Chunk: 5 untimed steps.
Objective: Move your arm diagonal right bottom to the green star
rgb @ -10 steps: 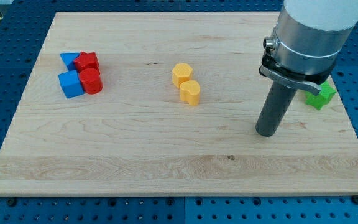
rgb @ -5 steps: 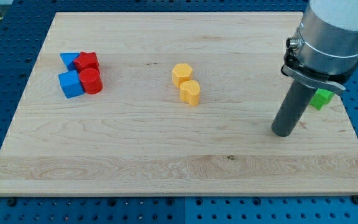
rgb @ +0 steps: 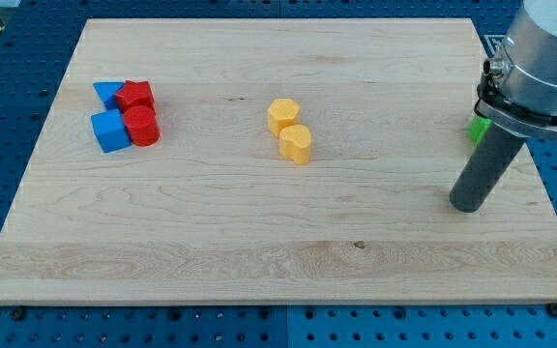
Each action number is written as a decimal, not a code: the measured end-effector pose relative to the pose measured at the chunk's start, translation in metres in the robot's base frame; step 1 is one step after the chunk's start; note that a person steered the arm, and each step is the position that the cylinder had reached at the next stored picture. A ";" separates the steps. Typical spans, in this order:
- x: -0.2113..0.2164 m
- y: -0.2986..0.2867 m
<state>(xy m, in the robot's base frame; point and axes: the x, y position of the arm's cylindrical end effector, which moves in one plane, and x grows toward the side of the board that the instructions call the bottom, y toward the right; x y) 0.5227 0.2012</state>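
Camera view: my tip (rgb: 469, 206) is down on the wooden board (rgb: 259, 242), near the view's right edge, a bit below mid-height. No gripper or fingers on this rig, just the straight dark rod, so nothing is open, shut or held. Tip touches no block; bare wood around it.

Green block (rgb: 476, 130) sits just up from the tip, toward the view's top, mostly hidden behind the rod and the arm's collar. Only a small green sliver shows at the rod's left side; star shape can't be confirmed from that. Can't tell whether the rod touches it.

Outward from there: yellow pair near board centre, well apart from the tip, one yellow block (rgb: 282, 115) above, second yellow block (rgb: 296, 144) just below-right, touching.

Far cluster at the view's left: blue triangular block (rgb: 107, 93) at the top-left, red block (rgb: 136, 96) beside it, blue cube (rgb: 110, 130) below, red cylinder (rgb: 142, 126) to its right. All four packed together.
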 end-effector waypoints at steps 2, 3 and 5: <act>0.000 0.012; 0.000 0.019; 0.000 0.030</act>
<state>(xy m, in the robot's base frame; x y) 0.5227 0.2311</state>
